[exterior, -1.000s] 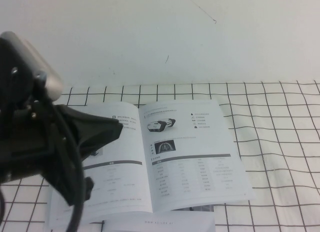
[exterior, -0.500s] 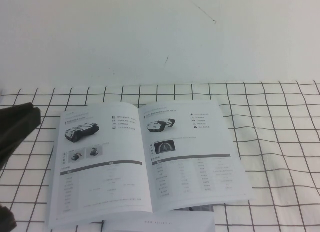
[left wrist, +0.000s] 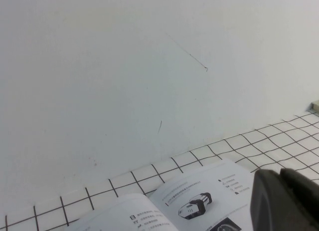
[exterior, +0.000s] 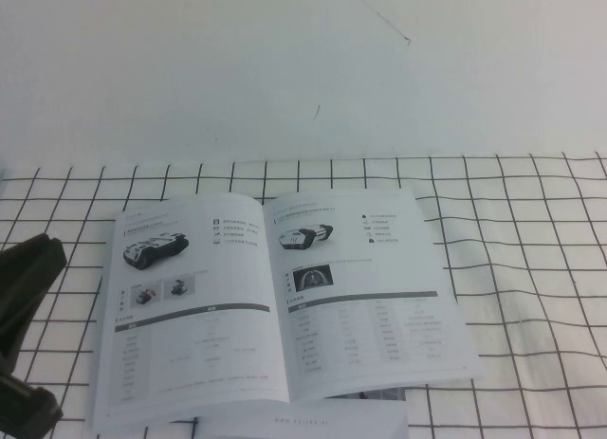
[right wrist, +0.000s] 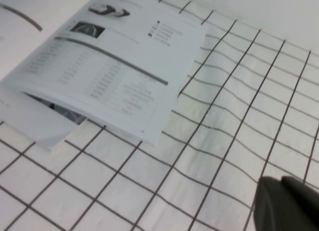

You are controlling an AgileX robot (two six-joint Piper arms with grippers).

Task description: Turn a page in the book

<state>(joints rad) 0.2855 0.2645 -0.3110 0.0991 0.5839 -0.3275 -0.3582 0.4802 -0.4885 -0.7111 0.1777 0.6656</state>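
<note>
We recorded the book (exterior: 280, 301) lying open and flat on the grid-patterned cloth (exterior: 531, 268), left of the table's centre, its spine running from far to near. The left-hand page (exterior: 190, 306) showed a black four-wheeled chassis, two small photos beneath it and a grey-barred table. The right-hand leaf (exterior: 365, 292) carried another vehicle photo, a small dark picture and a grey-barred table of faint print. A printed white sheet (exterior: 303, 420) lay partly under the book's near edge.

We noted the left gripper (exterior: 24, 335) as a dark shape at the left edge of the table, just left of the book and apart from it; we could not tell how its fingers stood, and we saw nothing held. From its own wrist camera the book's far edge (left wrist: 199, 201) lay below a white wall (left wrist: 149, 66).

The right gripper (right wrist: 286, 203) appeared only in its own wrist camera, above bare cloth to the right of the book (right wrist: 114, 66); whether it was parted or closed we could not tell.
</note>
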